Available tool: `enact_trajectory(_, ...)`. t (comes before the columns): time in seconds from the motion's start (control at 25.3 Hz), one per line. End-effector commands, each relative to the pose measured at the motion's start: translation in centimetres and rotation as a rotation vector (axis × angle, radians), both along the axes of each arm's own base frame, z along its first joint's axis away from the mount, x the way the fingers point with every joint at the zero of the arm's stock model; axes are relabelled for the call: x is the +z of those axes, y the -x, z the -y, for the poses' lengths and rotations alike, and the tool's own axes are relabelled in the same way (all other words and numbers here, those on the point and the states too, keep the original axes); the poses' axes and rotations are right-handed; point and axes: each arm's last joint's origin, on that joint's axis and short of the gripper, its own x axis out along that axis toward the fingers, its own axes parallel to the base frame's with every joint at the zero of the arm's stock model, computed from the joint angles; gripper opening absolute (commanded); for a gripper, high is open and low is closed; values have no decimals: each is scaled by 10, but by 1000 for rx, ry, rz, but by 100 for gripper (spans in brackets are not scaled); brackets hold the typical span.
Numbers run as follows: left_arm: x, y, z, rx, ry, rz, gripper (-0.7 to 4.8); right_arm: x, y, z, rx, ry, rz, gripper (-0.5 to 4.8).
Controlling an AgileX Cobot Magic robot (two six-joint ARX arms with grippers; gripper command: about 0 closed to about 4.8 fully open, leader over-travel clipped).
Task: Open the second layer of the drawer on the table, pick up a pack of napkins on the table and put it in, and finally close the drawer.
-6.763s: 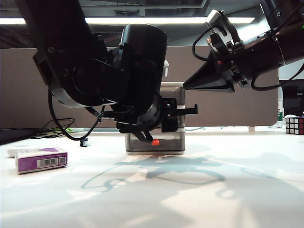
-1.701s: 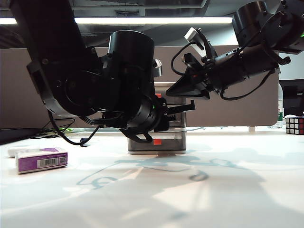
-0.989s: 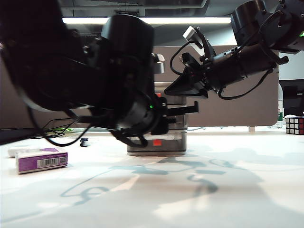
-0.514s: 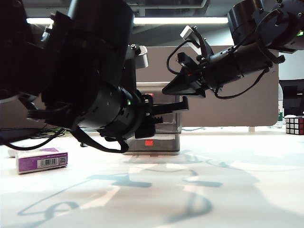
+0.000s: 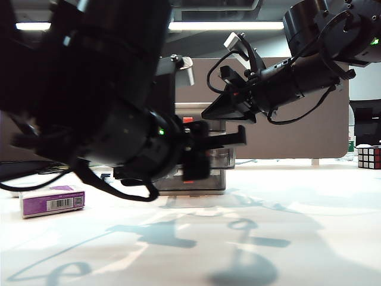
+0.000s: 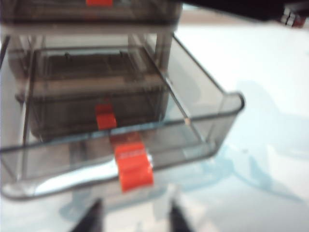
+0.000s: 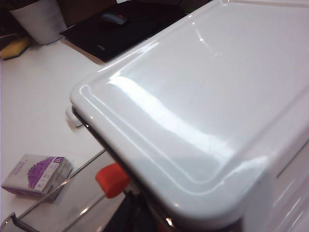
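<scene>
Second layer of the drawer (image 6: 120, 130) stands pulled out, empty. Left gripper (image 6: 131, 216) just before its tab, fingers parted, holding nothing. Pack of napkins (image 5: 52, 200) lies flat on table (image 5: 309, 238), long axis crosswise, well off to the left arm's side; left arm nearer. Right gripper (image 5: 208, 113) hovers over drawer (image 7: 203, 111) top; fingers shut, holding nothing.
</scene>
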Motion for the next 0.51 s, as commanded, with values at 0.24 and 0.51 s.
enact_trajectory(0.24,16,26,-38,-14,-29,-13,231,3,0,-1,13,-7,-1,-4)
enact_trajectory(0.51,30,46,-80,-60,-212,-54,372,2,0,-1,29,-13,-9,-4)
